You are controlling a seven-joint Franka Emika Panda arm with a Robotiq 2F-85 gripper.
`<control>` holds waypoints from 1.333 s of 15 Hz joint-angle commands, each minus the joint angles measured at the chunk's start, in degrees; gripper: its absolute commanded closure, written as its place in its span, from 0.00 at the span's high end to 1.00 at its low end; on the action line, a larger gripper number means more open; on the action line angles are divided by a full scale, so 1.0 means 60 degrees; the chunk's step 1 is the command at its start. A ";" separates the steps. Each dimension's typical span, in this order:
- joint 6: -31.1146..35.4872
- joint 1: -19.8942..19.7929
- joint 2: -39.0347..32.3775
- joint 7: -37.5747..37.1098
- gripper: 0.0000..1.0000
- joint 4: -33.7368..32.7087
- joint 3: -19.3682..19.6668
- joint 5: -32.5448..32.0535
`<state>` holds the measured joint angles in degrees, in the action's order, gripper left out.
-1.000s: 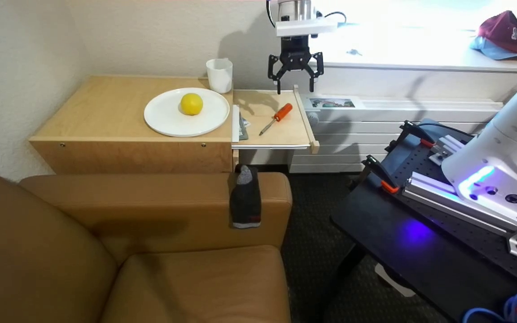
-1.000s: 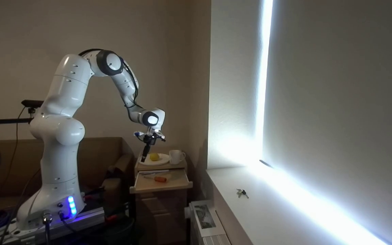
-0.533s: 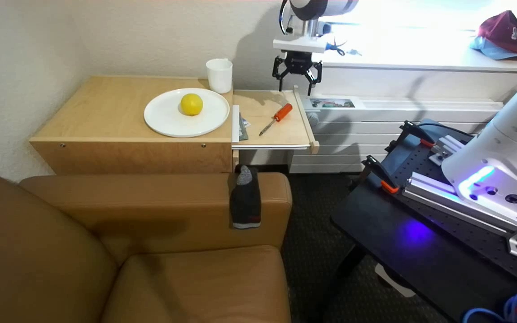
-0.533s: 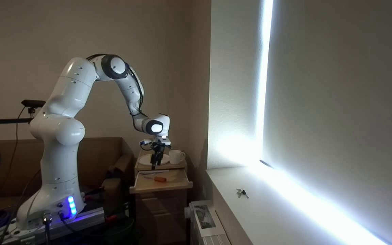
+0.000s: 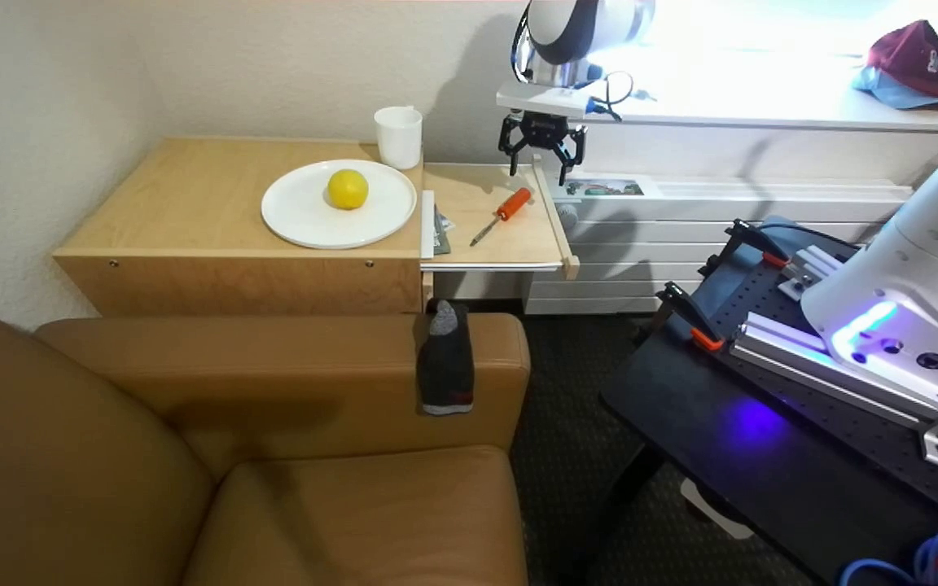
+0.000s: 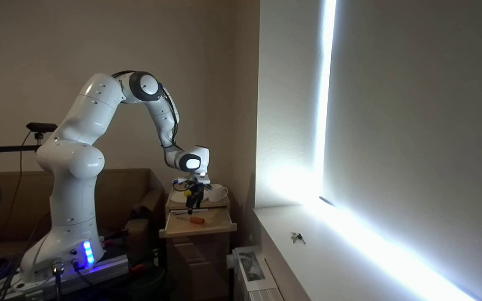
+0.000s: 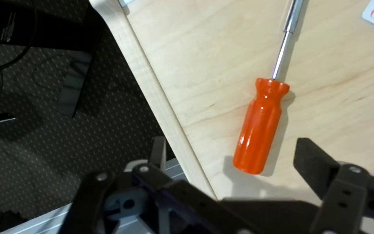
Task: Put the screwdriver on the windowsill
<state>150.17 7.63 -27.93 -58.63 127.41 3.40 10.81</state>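
Observation:
The screwdriver, with a red-orange handle and thin metal shaft, lies in the pulled-out wooden drawer in both exterior views (image 5: 514, 203) (image 6: 197, 220) and in the wrist view (image 7: 259, 130). My gripper (image 5: 538, 176) is open and empty, pointing down above the drawer near the handle end; it also shows in an exterior view (image 6: 194, 210). In the wrist view the spread fingers (image 7: 230, 148) stand on either side of the handle's butt end, above it and not touching. The left finger appears over the drawer's edge. The white windowsill (image 5: 746, 98) (image 6: 308, 267) runs under the bright window.
The drawer's raised rim (image 7: 161, 104) borders the screwdriver. Cards (image 5: 441, 238) lie in the drawer. A white plate (image 5: 298, 224) with a yellow ball (image 5: 348, 189) and a white cup (image 5: 398, 138) stand beside it. Keys (image 6: 297, 237) and a cap (image 5: 913, 61) are on the windowsill above a radiator (image 5: 721, 209).
My gripper has come down and moved over the drawer, tilting from slanted to nearly upright and turning slightly. It has stayed open. The screwdriver has not moved.

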 commanded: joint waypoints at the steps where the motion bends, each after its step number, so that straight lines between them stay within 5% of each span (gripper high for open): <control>1: 0.0158 0.0438 -0.0678 -0.0675 1.00 -0.0448 0.0288 -0.0343; 7: 0.0767 0.1003 -0.1664 -0.2516 1.00 -0.1185 0.0293 -0.0187; 10: 0.0563 0.1579 -0.2077 -0.3556 1.00 -0.1378 0.0901 -0.0744; 13: 0.0567 0.1257 -0.1850 -0.3216 1.00 -0.1206 0.0515 -0.0598; 14: 0.0779 0.1136 -0.1903 -0.3044 0.75 -0.1161 0.0396 -0.0536; 20: 0.0971 0.1176 -0.1886 -0.3058 0.38 -0.1072 0.0388 -0.0539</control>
<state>154.30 15.40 -39.41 -77.69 120.26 6.22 7.55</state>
